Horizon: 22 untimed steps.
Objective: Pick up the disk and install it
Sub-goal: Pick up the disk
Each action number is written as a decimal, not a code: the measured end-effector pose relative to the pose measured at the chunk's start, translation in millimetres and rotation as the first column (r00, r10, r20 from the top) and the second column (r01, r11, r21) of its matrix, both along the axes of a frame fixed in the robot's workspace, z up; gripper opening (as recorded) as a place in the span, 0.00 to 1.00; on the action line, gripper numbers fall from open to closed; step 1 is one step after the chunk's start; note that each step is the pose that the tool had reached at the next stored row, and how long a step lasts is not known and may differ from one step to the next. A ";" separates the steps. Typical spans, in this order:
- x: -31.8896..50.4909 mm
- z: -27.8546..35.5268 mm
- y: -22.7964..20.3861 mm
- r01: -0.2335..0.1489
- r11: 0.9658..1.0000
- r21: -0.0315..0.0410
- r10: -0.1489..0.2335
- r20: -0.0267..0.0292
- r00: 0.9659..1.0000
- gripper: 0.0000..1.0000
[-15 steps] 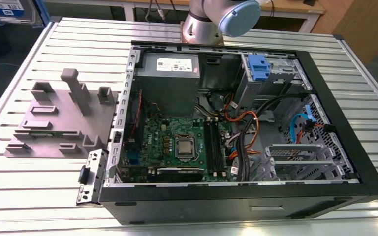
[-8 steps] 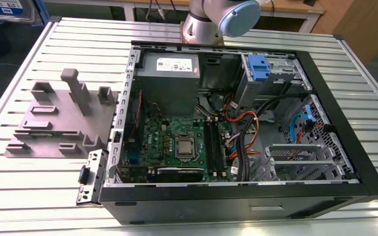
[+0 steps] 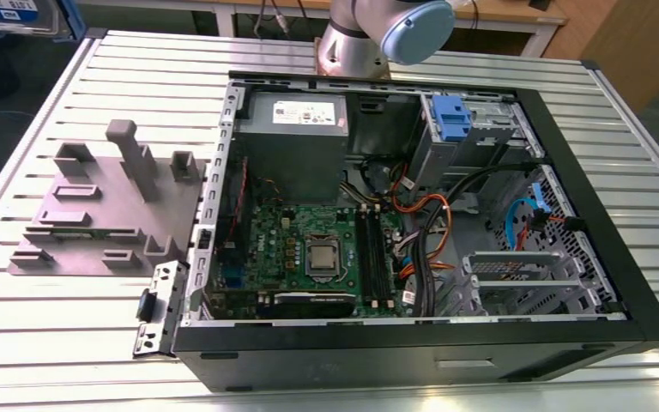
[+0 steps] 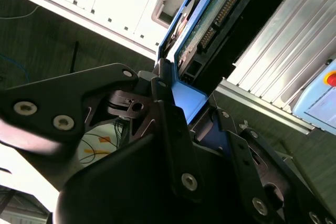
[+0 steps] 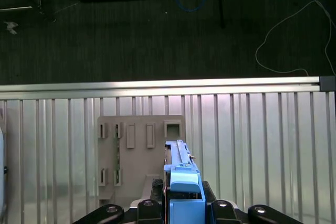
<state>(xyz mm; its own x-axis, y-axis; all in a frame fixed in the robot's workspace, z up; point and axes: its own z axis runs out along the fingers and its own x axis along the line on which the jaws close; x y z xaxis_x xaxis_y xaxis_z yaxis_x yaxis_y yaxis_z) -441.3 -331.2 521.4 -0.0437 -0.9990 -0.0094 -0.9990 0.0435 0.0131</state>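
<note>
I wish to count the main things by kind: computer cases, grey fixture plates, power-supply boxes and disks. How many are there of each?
Computer case: 1
Grey fixture plate: 1
Power-supply box: 1
Disk, held in the gripper: 1
Total: 4

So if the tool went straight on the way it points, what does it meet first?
Most likely the grey slotted fixture plate on the ribbed metal table; the blue-framed disk clamped in the tool would touch first. Depth unclear.
</note>
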 end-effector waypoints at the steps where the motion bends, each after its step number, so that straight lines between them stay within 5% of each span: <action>1: 0.0 0.5 0.0 0.000 1.000 0.000 0.000 0.000 1.000 0.36; 22: 0.0 12.9 0.0 0.000 1.000 0.000 0.000 0.000 1.000 0.36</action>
